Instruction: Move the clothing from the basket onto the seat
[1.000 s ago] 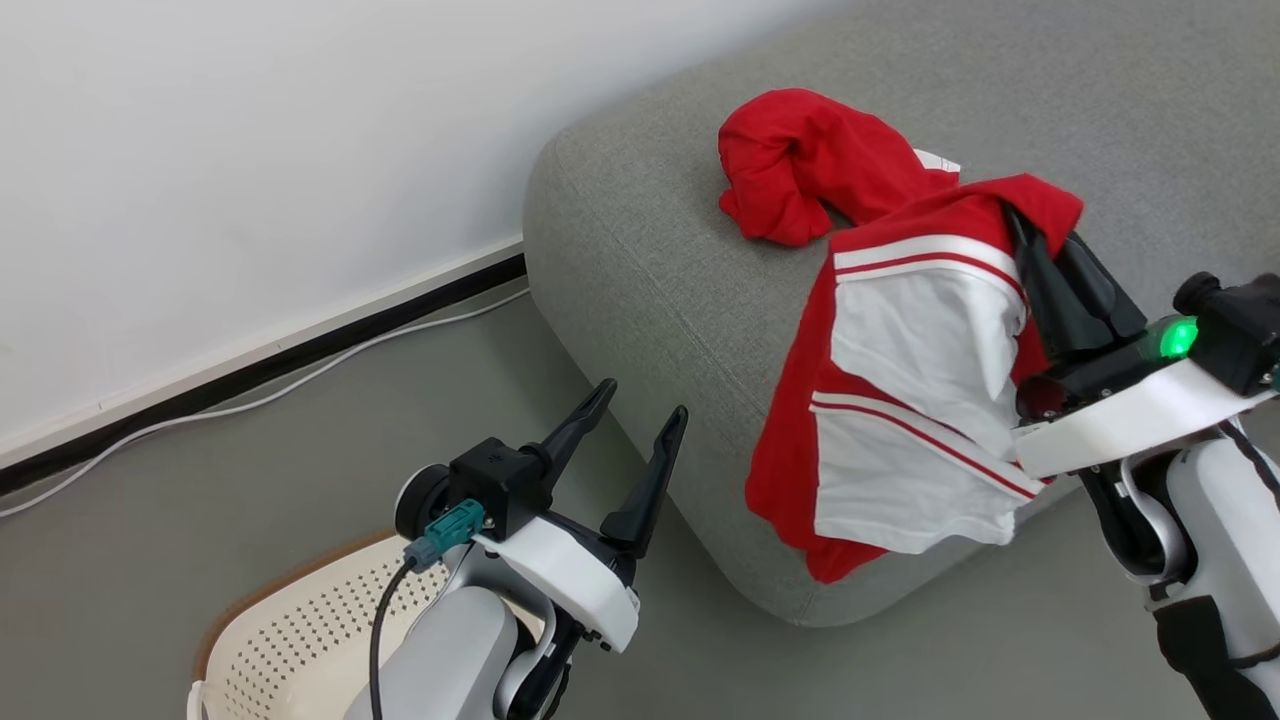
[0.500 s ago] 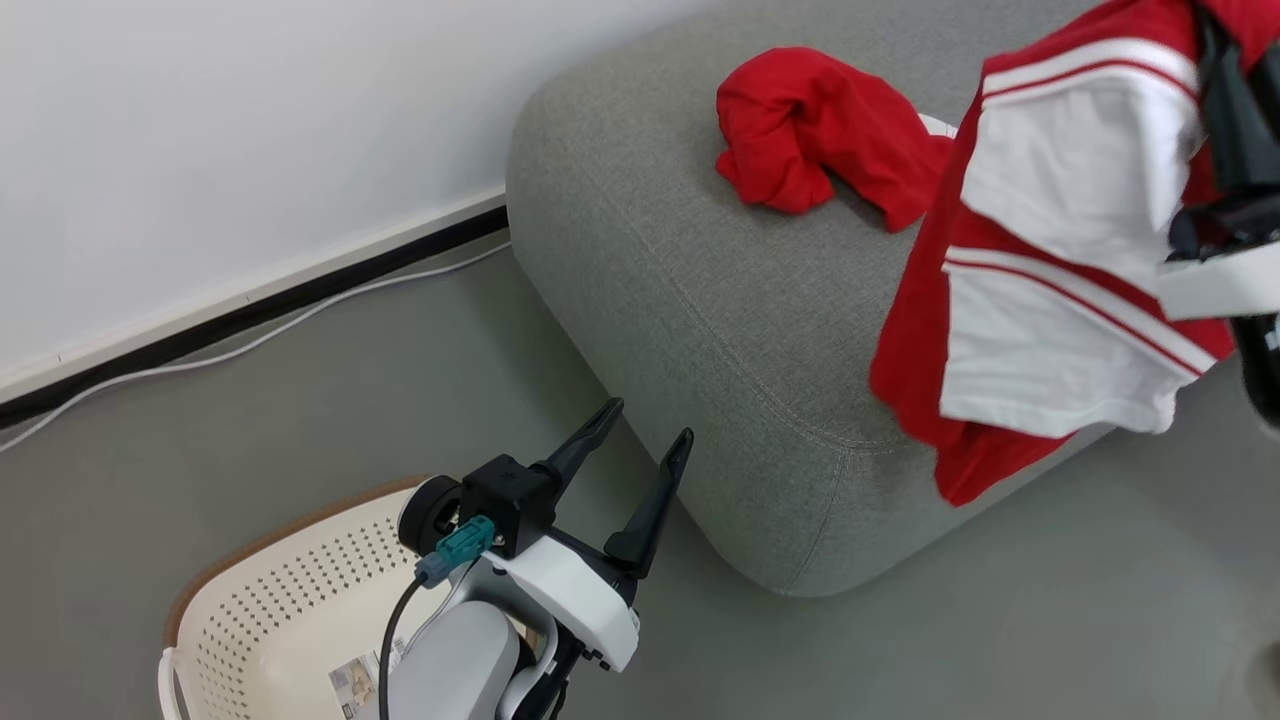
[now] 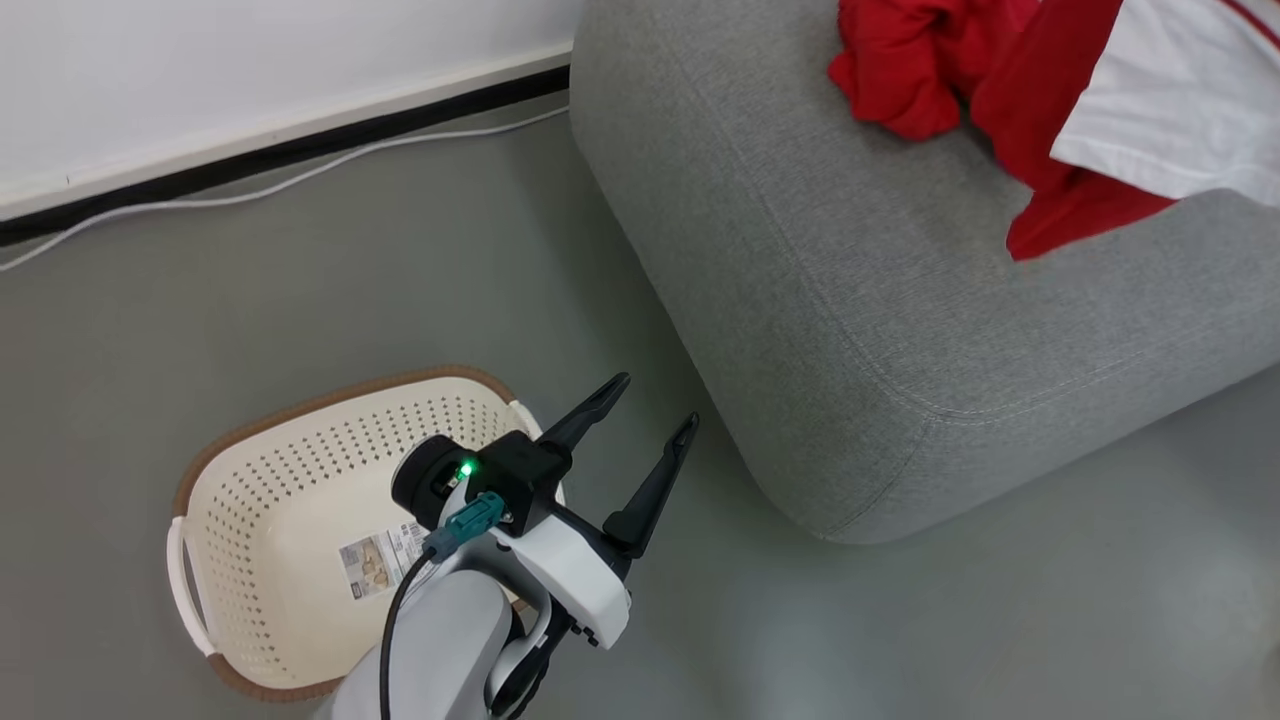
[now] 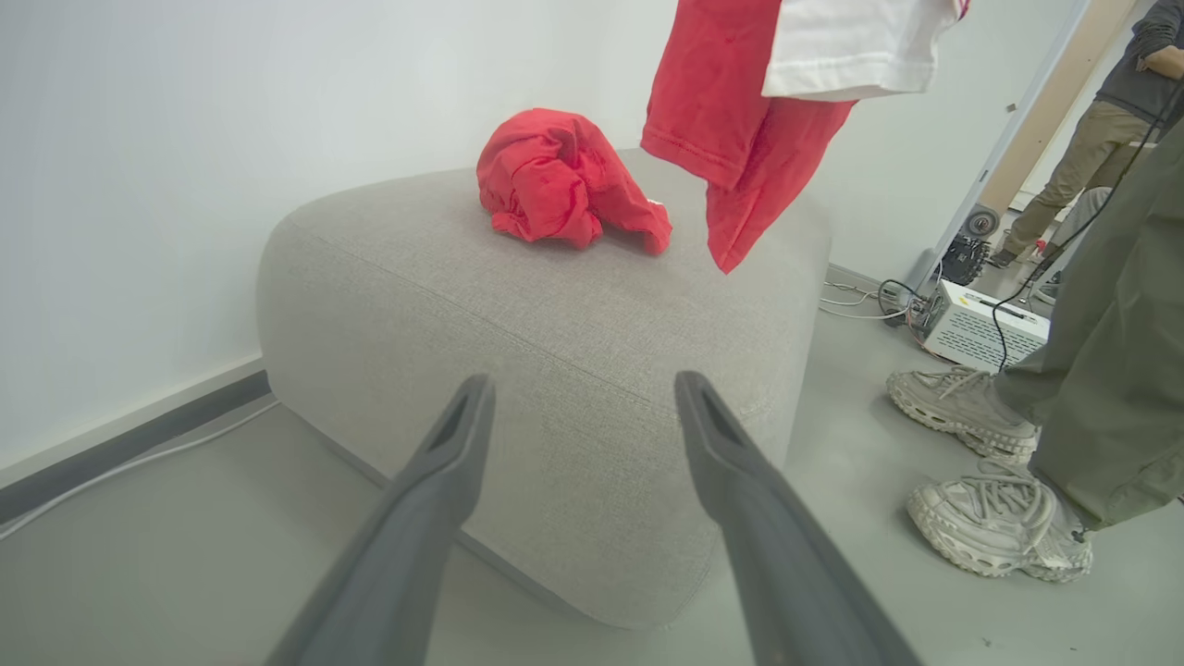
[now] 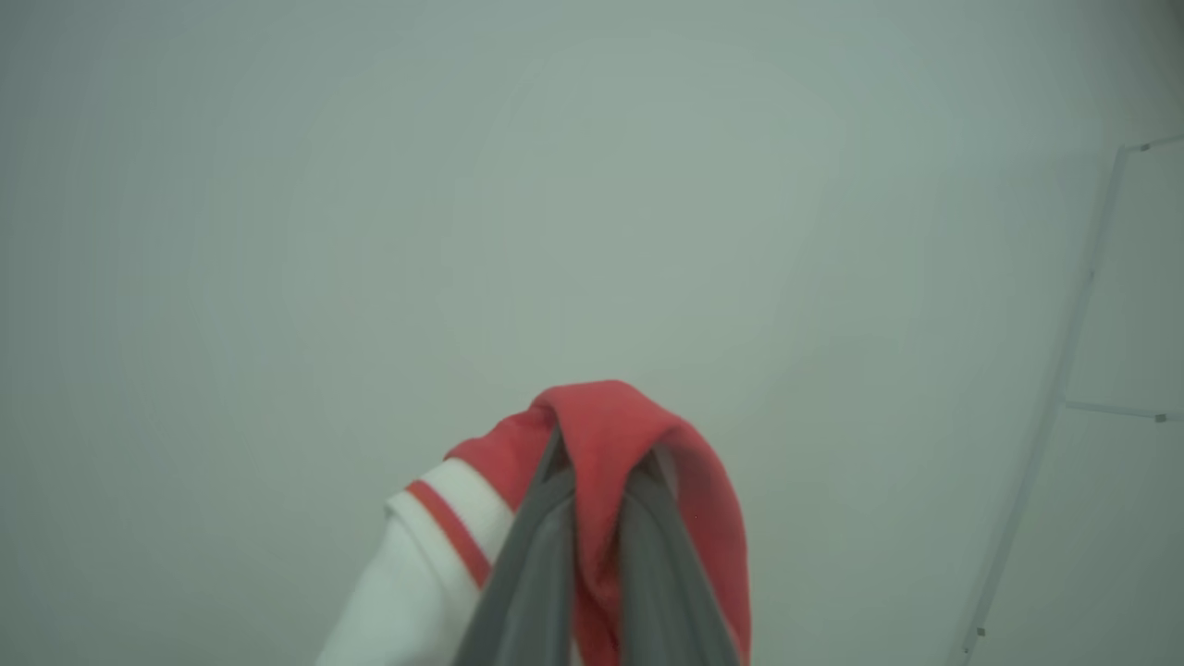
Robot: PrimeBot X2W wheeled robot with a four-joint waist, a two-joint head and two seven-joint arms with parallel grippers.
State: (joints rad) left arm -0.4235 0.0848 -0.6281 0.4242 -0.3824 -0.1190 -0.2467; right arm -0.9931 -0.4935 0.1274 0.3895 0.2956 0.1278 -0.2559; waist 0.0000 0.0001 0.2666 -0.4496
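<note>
A crumpled red garment (image 3: 900, 60) lies on the grey seat (image 3: 900, 330), and it also shows on the seat's top (image 4: 555, 176) in the left wrist view. A red and white striped garment (image 3: 1150, 120) hangs in the air above the seat (image 4: 573, 351), its lower hem (image 4: 749, 148) dangling clear of the cushion. My right gripper (image 5: 597, 462) is shut on a red fold of this garment (image 5: 610, 416), facing a bare wall. The cream basket (image 3: 250, 480) sits on the floor at lower left with just its label inside. My left gripper (image 3: 645, 410) hovers open beside the basket, its fingers (image 4: 453, 435) pointing at the seat.
A person's legs and pale shoes (image 4: 999, 518) stand on the floor right of the seat. A white box with cables (image 4: 980, 324) lies behind them. A white cable (image 3: 250, 190) runs along the wall's dark skirting.
The head camera has tilted down and brought the basket into full view. The right gripper has lifted the striped garment higher, up and right, partly out of the head view. My left gripper stays open.
</note>
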